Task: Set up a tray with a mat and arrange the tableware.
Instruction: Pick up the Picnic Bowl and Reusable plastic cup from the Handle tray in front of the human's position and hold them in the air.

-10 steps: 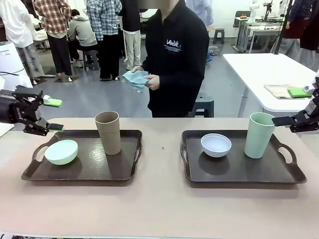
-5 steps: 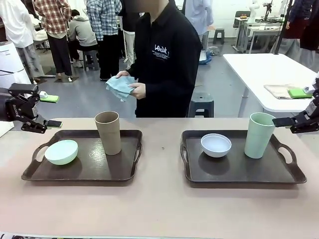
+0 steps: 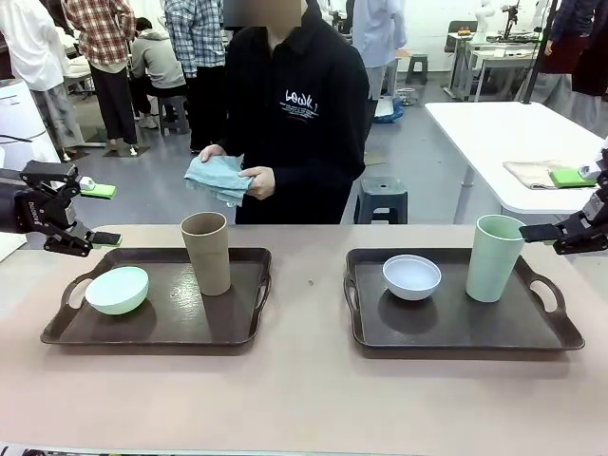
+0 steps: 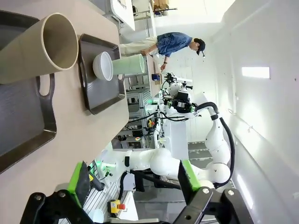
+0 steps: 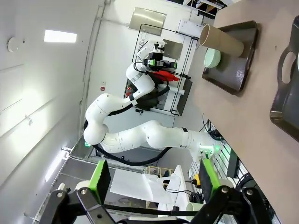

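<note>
Two dark trays lie on the table. The left tray [image 3: 157, 328] holds a tall tan-brown cup [image 3: 206, 252] and a small light green bowl [image 3: 117, 290]. On the right tray [image 3: 456, 328] stand a whitish-blue bowl [image 3: 411, 276] and a tall pale green cup [image 3: 495, 257]. The person behind the table holds a folded pale blue mat [image 3: 218, 178] in both hands. My left gripper [image 3: 101, 215] hangs open beyond the left tray's far left corner. My right gripper [image 3: 554, 203] is open just right of the green cup. Neither holds anything.
The tan cup [image 4: 42, 46] lies near my left gripper [image 4: 134, 179] in the left wrist view. The right wrist view shows my right gripper [image 5: 154, 179] and the far left tray [image 5: 233, 70]. A white table [image 3: 513, 133] stands at back right.
The person has stepped towards the picture's left, carrying the mat lower and nearer the left tray. The left gripper shifted slightly; the right arm has not moved.
</note>
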